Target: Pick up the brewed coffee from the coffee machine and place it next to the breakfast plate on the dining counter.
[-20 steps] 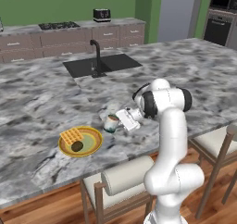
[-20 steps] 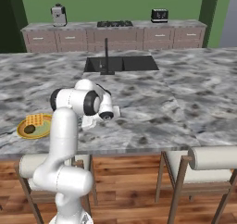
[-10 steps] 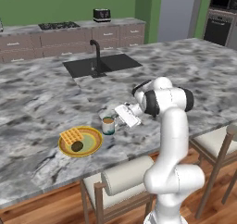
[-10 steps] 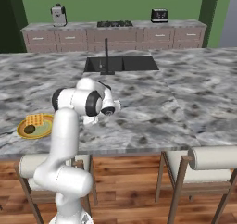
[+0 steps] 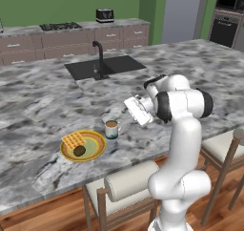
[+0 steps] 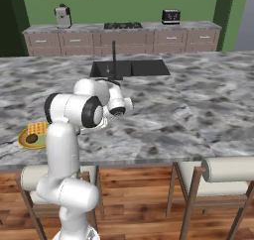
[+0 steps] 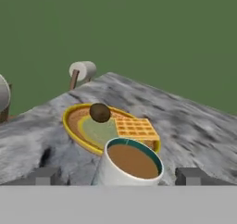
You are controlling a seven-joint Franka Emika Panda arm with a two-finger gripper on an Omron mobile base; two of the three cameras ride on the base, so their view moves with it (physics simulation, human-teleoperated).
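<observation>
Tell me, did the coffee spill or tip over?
No, nothing looks odd. The mug stands upright on the counter beside the plate, with coffee inside and no puddle around it. The waffle sits neatly on the plate.

Glossy white arm (image 5: 183, 144), dark joints, small dark fingers (image 7: 46, 176)

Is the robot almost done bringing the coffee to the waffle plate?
Nearly. The coffee mug already stands on the dining counter right beside the breakfast plate, far from the coffee machine. The gripper is open, with its fingers clear of the mug and no longer pinching it. All that looks left is for the arm to finish pulling away without bumping the mug.
</observation>
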